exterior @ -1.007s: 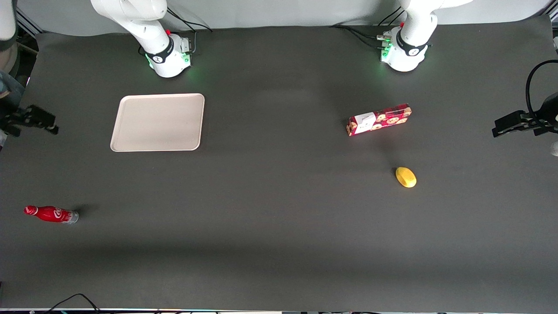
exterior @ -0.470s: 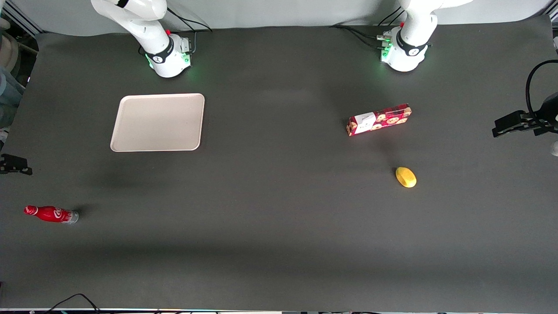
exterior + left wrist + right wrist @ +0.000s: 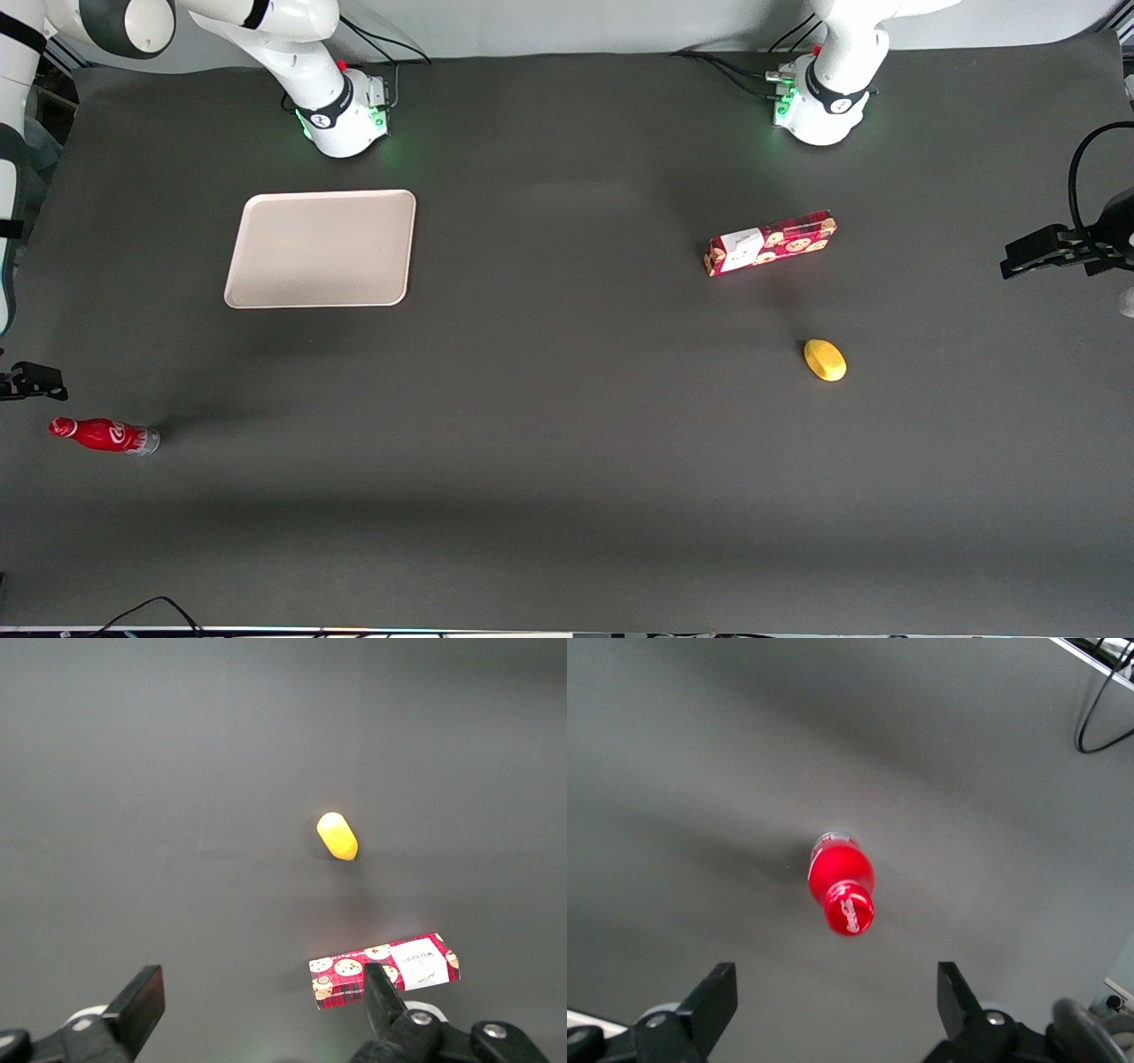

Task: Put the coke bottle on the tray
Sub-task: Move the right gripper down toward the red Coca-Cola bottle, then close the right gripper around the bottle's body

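The coke bottle, small, red, with a red cap and silver base, stands on the dark table mat at the working arm's end, nearer the front camera than the tray. The beige-pink tray lies empty in front of the working arm's base. My right gripper shows only at the edge of the front view, above the table and a little farther from the front camera than the bottle. In the right wrist view the gripper is open and empty, and the bottle is seen from above, just ahead of the fingertips.
A red cookie box and a yellow lemon-like object lie toward the parked arm's end; both show in the left wrist view, the box and the yellow object. A black cable hangs past the table edge near the bottle.
My right gripper has moved nearer to the front camera, closing on the bottle from above. The bottle, tray, box and yellow object have not moved.
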You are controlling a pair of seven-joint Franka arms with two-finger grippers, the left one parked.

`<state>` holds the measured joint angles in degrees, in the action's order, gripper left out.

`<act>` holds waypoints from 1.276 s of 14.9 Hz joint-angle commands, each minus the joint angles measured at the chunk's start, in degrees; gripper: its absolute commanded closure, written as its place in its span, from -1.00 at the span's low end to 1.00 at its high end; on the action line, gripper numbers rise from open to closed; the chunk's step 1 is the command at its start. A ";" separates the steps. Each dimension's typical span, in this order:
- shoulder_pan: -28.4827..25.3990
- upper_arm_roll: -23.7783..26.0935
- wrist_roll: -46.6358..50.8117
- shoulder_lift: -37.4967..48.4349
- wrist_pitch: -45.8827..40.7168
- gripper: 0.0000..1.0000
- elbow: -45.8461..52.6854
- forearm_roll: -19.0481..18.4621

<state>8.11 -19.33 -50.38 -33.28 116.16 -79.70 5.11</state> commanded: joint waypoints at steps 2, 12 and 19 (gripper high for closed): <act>0.24 -1.06 -4.72 -7.30 0.39 -1.00 7.61 6.66; 1.03 -2.11 -4.02 -10.93 0.30 -1.00 9.74 8.25; 1.04 -2.11 -4.38 -11.37 0.30 -0.89 9.30 10.36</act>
<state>9.13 -20.83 -52.92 -43.38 116.92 -71.97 13.09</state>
